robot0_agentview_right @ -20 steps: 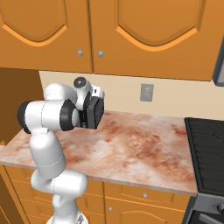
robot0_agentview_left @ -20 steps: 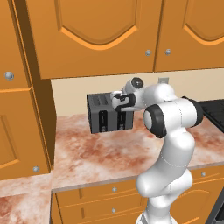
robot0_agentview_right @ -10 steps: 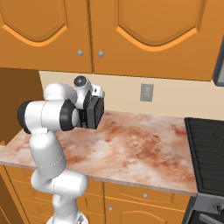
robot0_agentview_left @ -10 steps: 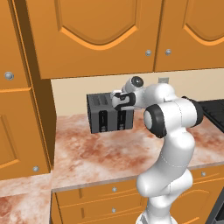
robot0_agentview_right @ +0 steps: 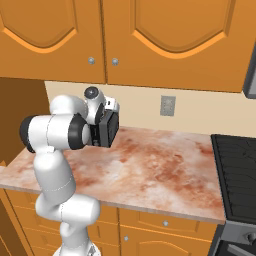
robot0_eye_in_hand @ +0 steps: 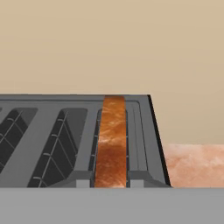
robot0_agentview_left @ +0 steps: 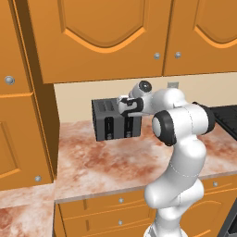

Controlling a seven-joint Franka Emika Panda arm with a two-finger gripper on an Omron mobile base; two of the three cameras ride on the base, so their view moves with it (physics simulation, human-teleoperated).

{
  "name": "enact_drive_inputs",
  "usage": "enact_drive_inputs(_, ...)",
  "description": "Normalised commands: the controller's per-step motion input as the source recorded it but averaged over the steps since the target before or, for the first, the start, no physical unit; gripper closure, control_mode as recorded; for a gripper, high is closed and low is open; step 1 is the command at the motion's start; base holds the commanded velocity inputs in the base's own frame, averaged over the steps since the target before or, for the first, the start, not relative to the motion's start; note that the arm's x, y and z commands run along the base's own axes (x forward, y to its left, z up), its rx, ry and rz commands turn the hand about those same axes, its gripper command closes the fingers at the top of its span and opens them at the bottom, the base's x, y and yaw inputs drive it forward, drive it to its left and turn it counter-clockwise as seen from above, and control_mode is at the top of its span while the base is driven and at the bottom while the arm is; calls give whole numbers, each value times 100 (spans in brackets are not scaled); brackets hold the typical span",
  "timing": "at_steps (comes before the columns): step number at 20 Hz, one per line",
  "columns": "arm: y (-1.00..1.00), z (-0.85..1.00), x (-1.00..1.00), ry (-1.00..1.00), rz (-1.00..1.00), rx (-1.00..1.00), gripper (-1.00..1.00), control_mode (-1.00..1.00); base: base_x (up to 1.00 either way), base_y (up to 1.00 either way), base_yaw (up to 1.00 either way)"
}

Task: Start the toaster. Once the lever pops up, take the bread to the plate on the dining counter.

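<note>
Here, the gripper [robot0_agentview_left: 124,105] is hovering over the top right end of the toaster [robot0_agentview_left: 109,120], which is sitting on the marbled counter [robot0_agentview_left: 115,162] against the back wall, and the bread [robot0_eye_in_hand: 111,142] is standing on edge in the toaster's rightmost slot, seen from the hand camera as a thin brown strip. The fingertips are hidden, but the jaws are evidently apart, one on each side of the bread, and whether they are clamping the slice cannot be told. Judging from this, the lift is calling for a straight upward pull along the slot, keeping the slice clear of the wire guides.
</note>
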Motion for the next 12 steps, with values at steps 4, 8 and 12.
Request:
enact_drive_inputs(4, 0, 0, 0, 0, 0, 0, 100, -100, 0, 0, 0)
enact_drive_inputs(8, 0, 0, 0, 0, 0, 0, 100, -100, 0, 0, 0)
enact_drive_inputs(12, 0, 0, 0, 0, 0, 0, 100, -100, 0, 0, 0)
